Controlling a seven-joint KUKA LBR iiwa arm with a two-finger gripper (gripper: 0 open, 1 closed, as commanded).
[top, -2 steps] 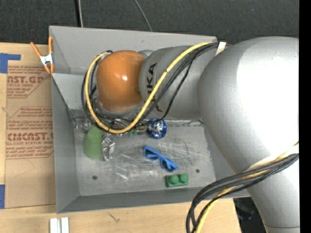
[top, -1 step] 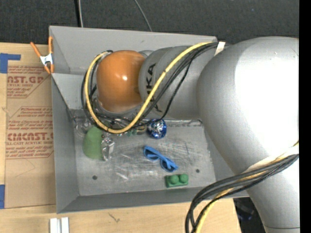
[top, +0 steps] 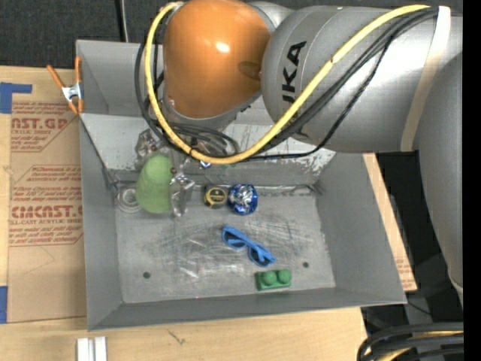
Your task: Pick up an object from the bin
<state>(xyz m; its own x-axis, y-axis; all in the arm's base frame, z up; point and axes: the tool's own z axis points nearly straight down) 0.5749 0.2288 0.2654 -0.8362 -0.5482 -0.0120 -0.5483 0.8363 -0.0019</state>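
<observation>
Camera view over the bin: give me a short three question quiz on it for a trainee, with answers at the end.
1. Multiple choice: which thing lies nearest the gripper?
A) the pale green rounded thing
B) the blue sunglasses
C) the green brick
2. True or false: the green brick lies against the pale green rounded thing.
3. Fill in: the rounded cover on the arm's wrist is ____ in colour.

Key: 1 A. 2 false. 3 orange.
</observation>
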